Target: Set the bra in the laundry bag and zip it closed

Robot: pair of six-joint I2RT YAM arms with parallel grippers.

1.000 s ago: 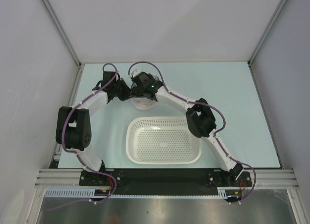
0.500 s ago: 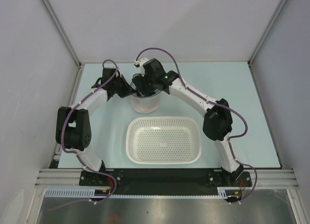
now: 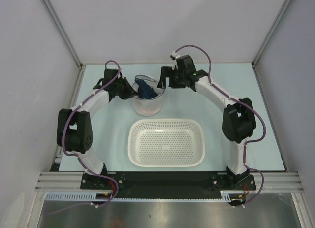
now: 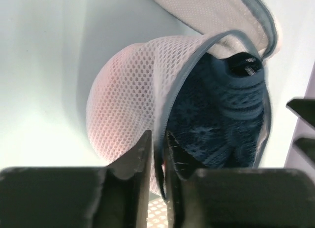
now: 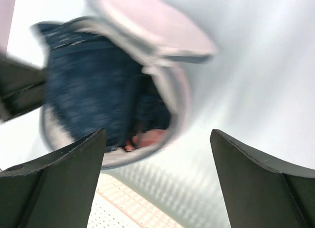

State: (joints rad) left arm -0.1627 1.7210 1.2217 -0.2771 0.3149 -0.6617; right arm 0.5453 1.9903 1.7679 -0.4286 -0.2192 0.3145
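The white mesh laundry bag (image 3: 147, 106) stands upright at the table's middle back, its mouth open. A dark blue lace bra (image 3: 145, 89) sits inside and pokes above the rim. In the left wrist view the bag (image 4: 128, 110) shows the bra (image 4: 216, 119) within, and the circular flap lid (image 4: 216, 11) hangs open above. My left gripper (image 3: 129, 91) is shut on the bag's zip rim (image 4: 158, 154). My right gripper (image 3: 163, 81) is open and empty, just right of the bag. The right wrist view, blurred, shows the bag's mouth (image 5: 162, 139) and bra (image 5: 83, 95).
A white perforated plastic basket (image 3: 166, 142) sits in front of the bag, near the arm bases. Grey walls and metal frame posts enclose the light blue table (image 3: 236, 90).
My right gripper has pulled out of the bag's mouth and moved right and back, leaving the blue bra inside. The left gripper has kept its hold on the rim.
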